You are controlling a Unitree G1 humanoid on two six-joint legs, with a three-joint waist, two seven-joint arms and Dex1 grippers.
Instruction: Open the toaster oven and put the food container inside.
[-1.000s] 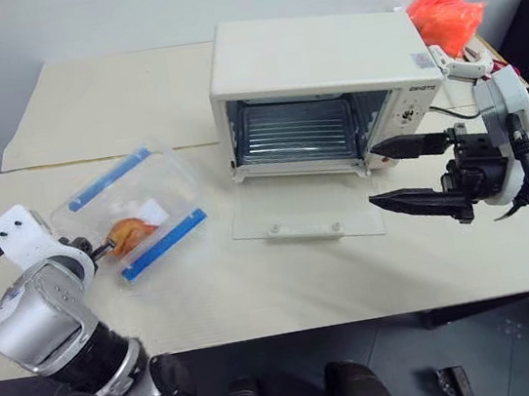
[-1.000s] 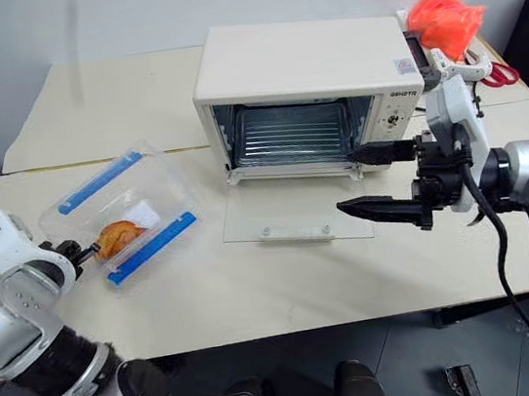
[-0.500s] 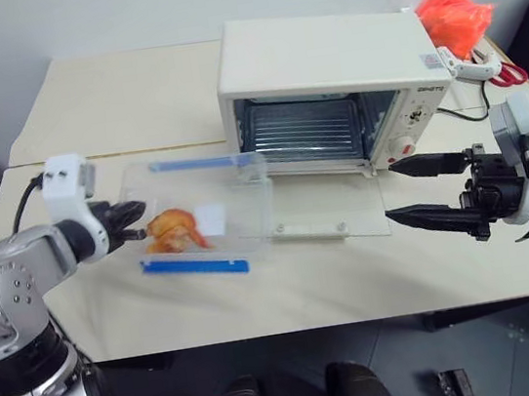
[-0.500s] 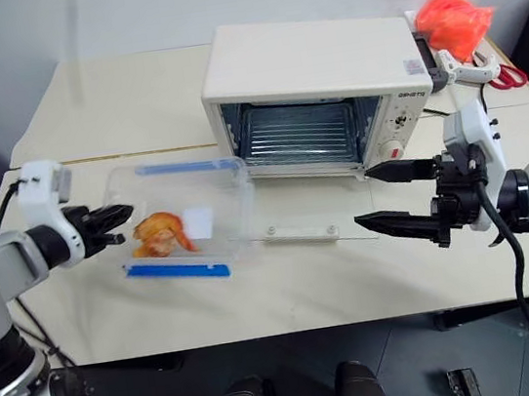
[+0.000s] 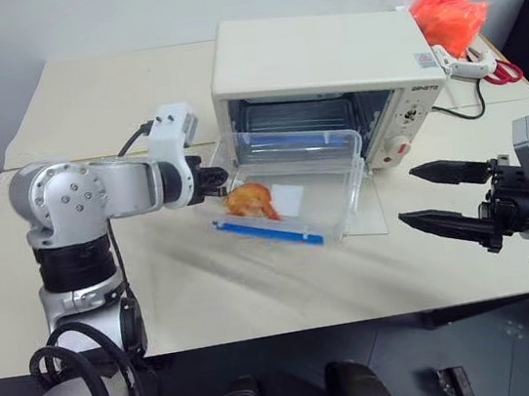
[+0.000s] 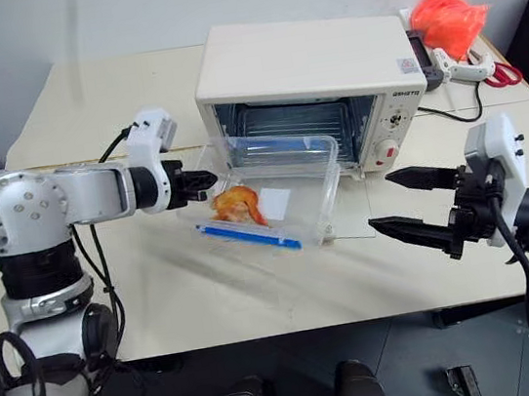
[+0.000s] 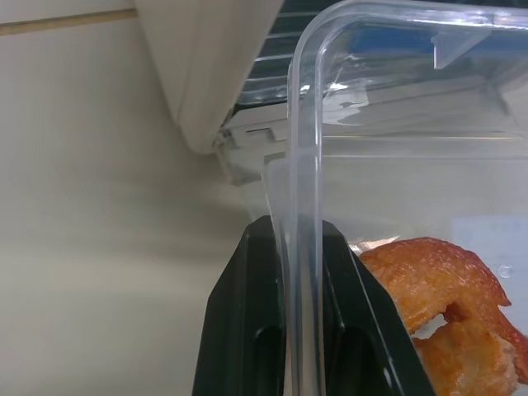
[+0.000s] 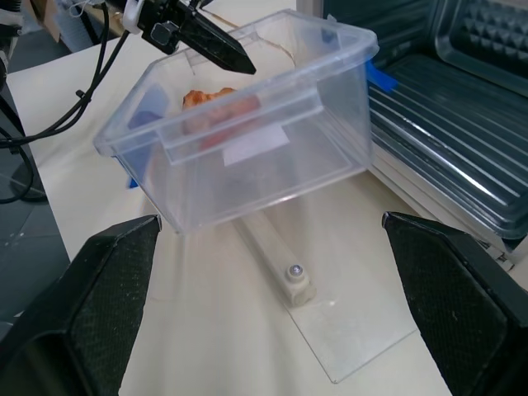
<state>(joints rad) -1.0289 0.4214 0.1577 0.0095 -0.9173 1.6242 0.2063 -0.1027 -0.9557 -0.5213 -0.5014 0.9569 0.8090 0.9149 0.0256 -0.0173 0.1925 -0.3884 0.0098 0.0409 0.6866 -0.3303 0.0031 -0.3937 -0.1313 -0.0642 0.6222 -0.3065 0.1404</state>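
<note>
With its glass door already dropped flat on the desk [image 5: 84,105], the toaster oven [image 5: 324,61] stands open; insertion remains. Left claw [image 6: 205,179], clamped on the rim of the food container [image 6: 273,187], holds that clear box tilted over the lowered door, just before the oven mouth, blue clip strips on its near and far sides. Orange-brown food [image 6: 236,204] lies inside. A bare wire rack shows within the oven. Right claw [image 6: 405,203], fingers wide apart, waits at right, empty.
</note>
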